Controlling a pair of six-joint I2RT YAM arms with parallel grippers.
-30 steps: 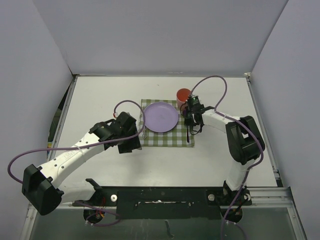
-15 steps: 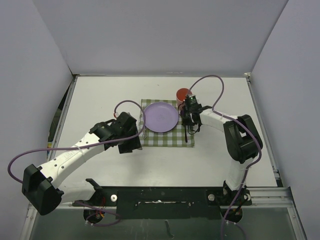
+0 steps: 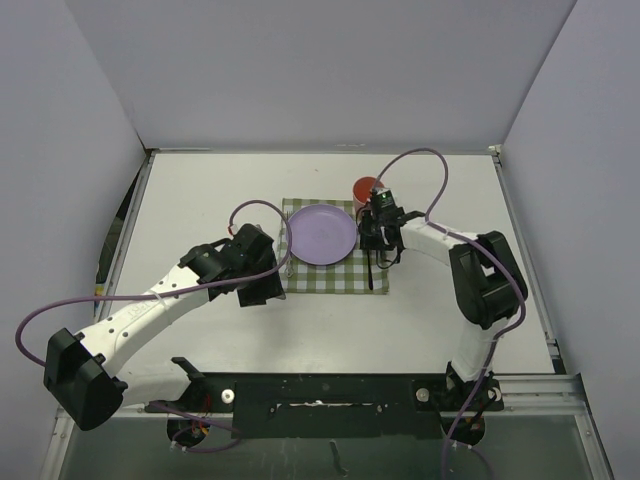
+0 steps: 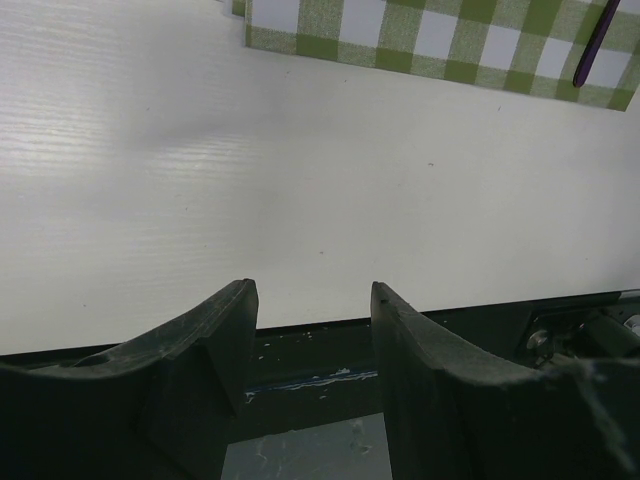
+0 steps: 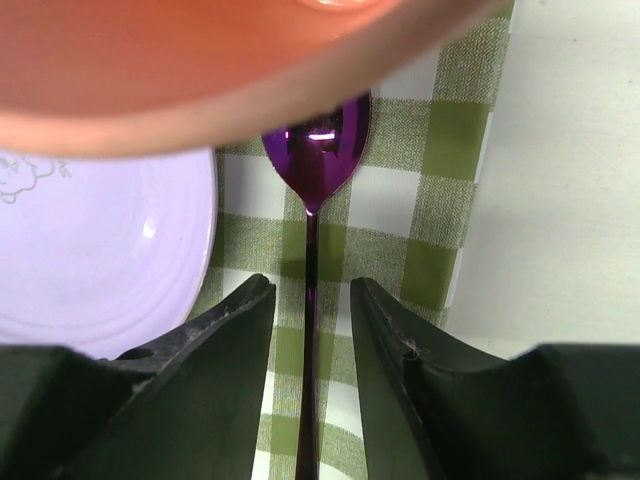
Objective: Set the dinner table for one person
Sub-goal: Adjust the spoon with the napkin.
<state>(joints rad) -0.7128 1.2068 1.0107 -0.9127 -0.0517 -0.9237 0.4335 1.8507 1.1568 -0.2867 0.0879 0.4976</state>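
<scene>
the purple plate (image 3: pixel 320 233) sits on the checked cloth (image 3: pixel 345 279) on the dinner table (image 3: pixel 200 200), orange cup (image 3: pixel 365 186) beyond-right of it, purple spoon (image 5: pixel 312 165) flat just right of it. the right gripper (image 5: pixel 312 290) straddles the spoon handle, jaws parted, not clamping; the left gripper (image 4: pixel 312 290) hangs parted and empty left of the plate. you may judge the setting nearly complete.

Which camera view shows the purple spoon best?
Right wrist: the spoon lies mid-frame, bowl and handle clear on the checked cloth. Top external shows a thin dark line beside the plate. Left wrist: one purple tip, identity unclear.
</scene>
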